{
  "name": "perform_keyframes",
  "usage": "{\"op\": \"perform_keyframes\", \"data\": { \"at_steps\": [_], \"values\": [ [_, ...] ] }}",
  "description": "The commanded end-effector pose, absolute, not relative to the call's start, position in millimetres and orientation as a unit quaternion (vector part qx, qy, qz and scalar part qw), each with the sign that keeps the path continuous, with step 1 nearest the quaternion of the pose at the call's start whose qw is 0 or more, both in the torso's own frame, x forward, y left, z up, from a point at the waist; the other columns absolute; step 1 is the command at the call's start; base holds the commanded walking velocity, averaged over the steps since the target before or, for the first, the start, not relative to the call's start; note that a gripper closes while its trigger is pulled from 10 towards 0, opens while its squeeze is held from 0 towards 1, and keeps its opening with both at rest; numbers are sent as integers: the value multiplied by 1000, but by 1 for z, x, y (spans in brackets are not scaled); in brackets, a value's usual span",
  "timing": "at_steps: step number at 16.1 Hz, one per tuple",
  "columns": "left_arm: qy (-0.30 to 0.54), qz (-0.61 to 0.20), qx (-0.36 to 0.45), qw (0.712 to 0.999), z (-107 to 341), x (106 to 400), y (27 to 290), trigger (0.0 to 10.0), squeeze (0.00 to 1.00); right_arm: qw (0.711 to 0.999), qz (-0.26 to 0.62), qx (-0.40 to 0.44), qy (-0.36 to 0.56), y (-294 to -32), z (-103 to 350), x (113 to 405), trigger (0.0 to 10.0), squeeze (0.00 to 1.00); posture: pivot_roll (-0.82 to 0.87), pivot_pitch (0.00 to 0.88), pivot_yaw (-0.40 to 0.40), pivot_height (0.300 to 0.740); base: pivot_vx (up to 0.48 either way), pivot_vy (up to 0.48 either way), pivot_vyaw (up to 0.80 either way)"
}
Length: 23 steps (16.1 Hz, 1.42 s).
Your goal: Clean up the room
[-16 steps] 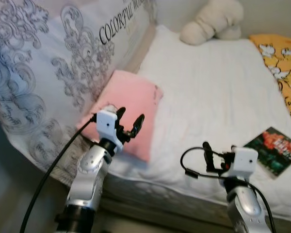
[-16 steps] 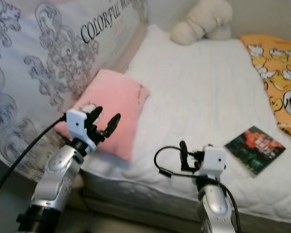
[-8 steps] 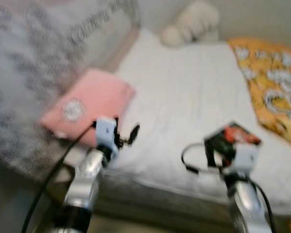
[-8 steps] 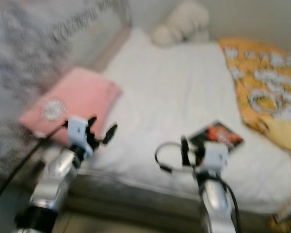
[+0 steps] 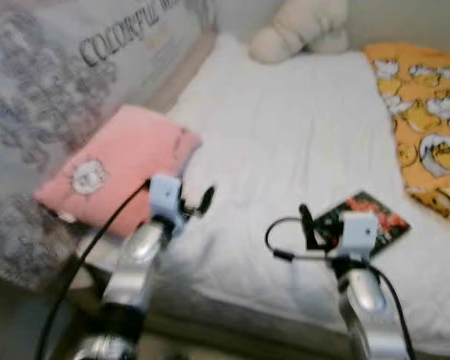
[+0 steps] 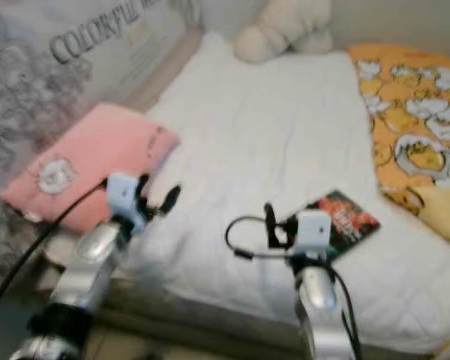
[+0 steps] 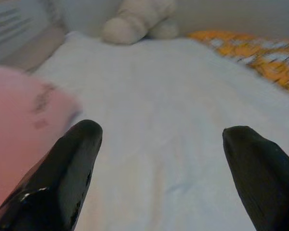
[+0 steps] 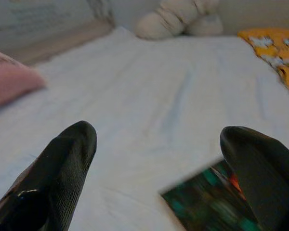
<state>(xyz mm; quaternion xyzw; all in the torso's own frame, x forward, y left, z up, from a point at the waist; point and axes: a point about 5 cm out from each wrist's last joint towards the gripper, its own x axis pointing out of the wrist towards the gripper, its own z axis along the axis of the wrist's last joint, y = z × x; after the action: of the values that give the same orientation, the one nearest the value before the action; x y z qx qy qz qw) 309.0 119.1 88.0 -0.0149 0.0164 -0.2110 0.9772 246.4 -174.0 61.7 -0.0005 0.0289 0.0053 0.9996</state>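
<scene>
Right gripper (image 5: pixel 324 225), fingers spread and empty, hovers just short of one book (image 5: pixel 364 217); left gripper (image 5: pixel 195 201) is likewise open beside one pink pillow (image 5: pixel 116 174).

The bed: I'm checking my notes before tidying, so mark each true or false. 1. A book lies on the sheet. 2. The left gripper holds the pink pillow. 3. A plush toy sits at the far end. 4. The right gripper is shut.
1. True: the book lies on the white sheet.
2. False: the left gripper is open, empty, beside the pink pillow.
3. True: the plush toy.
4. False: the right gripper is open.
</scene>
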Motion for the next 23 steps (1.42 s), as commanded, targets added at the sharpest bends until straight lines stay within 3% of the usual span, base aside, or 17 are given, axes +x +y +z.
{"op": "perform_keyframes", "data": {
  "at_steps": [1, 9, 12, 16, 21, 23],
  "values": [
    [15, -227, -13, 974, 89, 309, 115, 10000, 0, 999, 0, -1, 33, -175, 62, 248, 10000, 0, 13, 0, 10, 740, 0, 0, -738],
    [18, -223, -13, 974, 86, 311, 113, 10000, 0, 999, -6, 8, 45, -177, 53, 232, 10000, 0, -9, 0, 14, 740, 0, 0, -737],
    [19, -223, -16, 975, 85, 312, 115, 10000, 0, 999, -9, 2, 53, -179, 49, 227, 10000, 0, -12, 0, 15, 740, 407, -250, -744],
    [24, -217, -8, 976, 84, 319, 117, 10000, 0, 999, -4, -7, 50, -177, 50, 230, 10000, 0, -15, 0, 13, 740, 433, 0, 0],
    [97, -172, 46, 979, 68, 337, 134, 10000, 0, 998, 12, -13, 65, -175, 49, 223, 10000, 0, -36, 0, -17, 740, 92, 0, -625],
    [139, -147, 57, 978, 59, 344, 132, 10000, 0, 996, 37, -30, 73, -182, 53, 208, 10000, 0, -107, 0, -63, 740, 0, 0, -391]
  ]
}}
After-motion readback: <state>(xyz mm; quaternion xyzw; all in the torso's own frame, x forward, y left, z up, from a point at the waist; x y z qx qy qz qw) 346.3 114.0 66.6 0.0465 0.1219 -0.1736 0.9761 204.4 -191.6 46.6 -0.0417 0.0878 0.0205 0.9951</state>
